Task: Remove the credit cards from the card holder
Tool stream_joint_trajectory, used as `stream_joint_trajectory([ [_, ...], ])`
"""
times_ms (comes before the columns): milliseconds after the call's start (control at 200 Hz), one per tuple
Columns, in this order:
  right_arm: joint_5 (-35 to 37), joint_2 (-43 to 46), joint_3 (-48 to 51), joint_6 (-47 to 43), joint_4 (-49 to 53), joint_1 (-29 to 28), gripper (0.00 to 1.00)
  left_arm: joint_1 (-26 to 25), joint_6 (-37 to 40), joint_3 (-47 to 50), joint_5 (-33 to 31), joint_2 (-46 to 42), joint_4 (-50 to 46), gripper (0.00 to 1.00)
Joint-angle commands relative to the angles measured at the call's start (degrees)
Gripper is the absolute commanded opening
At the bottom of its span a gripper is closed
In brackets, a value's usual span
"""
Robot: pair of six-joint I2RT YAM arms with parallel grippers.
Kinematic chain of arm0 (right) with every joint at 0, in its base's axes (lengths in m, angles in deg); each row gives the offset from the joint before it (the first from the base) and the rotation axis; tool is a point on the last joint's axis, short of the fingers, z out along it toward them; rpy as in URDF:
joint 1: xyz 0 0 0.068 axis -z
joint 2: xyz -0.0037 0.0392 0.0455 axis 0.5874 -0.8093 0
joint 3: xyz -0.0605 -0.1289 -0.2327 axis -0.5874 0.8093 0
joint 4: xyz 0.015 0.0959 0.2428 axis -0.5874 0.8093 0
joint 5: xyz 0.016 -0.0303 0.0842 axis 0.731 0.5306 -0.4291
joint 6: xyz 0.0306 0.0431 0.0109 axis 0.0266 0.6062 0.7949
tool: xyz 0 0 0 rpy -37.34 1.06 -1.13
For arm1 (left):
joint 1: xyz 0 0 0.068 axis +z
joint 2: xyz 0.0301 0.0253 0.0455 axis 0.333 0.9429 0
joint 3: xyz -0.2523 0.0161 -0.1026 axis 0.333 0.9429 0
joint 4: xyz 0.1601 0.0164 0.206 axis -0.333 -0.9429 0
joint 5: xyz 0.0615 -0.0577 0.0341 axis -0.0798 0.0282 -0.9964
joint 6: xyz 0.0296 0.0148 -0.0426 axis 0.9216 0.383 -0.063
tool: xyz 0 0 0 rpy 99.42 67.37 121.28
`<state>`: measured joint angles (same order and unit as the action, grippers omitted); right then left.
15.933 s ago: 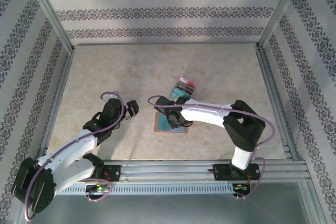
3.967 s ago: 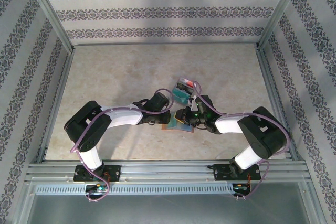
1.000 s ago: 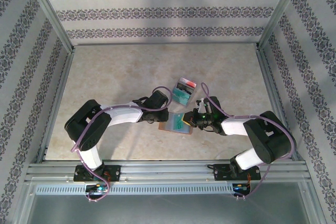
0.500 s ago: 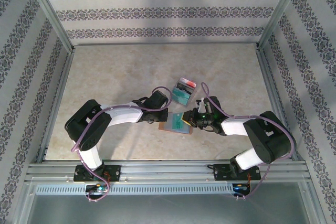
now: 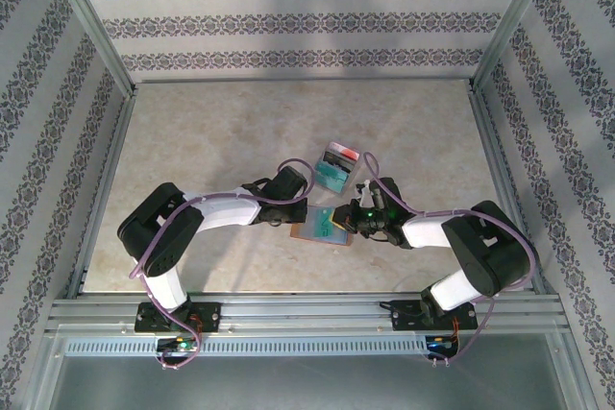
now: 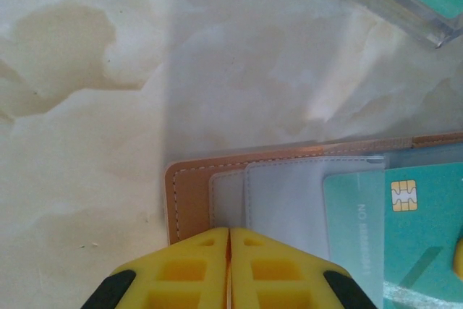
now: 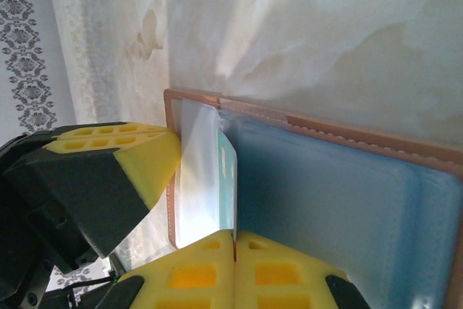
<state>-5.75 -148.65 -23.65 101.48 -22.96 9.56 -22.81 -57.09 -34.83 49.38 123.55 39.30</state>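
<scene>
The reddish-brown card holder (image 5: 307, 231) lies open on the table between both arms. My left gripper (image 6: 229, 233) is shut, its yellow tips pressing down on the holder's brown left border (image 6: 188, 197) and grey pocket. A teal credit card (image 6: 409, 240) with a gold chip sticks out of that pocket. My right gripper (image 7: 234, 235) is shut on this teal card's edge (image 7: 228, 175), the card standing on edge over the grey-blue inner panel (image 7: 340, 200). In the top view the right gripper (image 5: 346, 225) faces the left gripper (image 5: 296, 217) over the holder.
A small clear plastic tray (image 5: 336, 165) with teal, red and dark cards in it stands just behind the holder; its corner (image 6: 405, 5) is close to my left gripper. Metal frame posts and patterned walls bound the marble-look table (image 5: 211, 132).
The right gripper with the teal card has stayed almost in place. The left arm has come across and down to the holder, which has barely moved.
</scene>
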Motion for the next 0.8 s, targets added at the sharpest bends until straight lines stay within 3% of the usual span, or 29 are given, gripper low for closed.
stream_joint_trajectory([
  [0,2.6,2.2,-0.8,-2.4,4.5,-0.3,0.03,-0.2,-0.6,1.9,-0.8,-0.5,-1.7,0.08],
  [305,5.3,6.0,-4.4,-4.9,17.4,-1.0,0.05,-0.8,2.2,-1.1,-1.7,-4.7,-3.7,0.10],
  [540,7.2,6.5,-7.1,-5.5,22.2,-2.7,0.05,-3.7,5.0,-4.6,1.3,0.6,-2.4,0.11],
  [794,8.5,6.0,-8.9,-5.6,24.1,-4.2,0.09,-4.6,2.6,-4.1,7.4,5.8,2.4,0.07],
])
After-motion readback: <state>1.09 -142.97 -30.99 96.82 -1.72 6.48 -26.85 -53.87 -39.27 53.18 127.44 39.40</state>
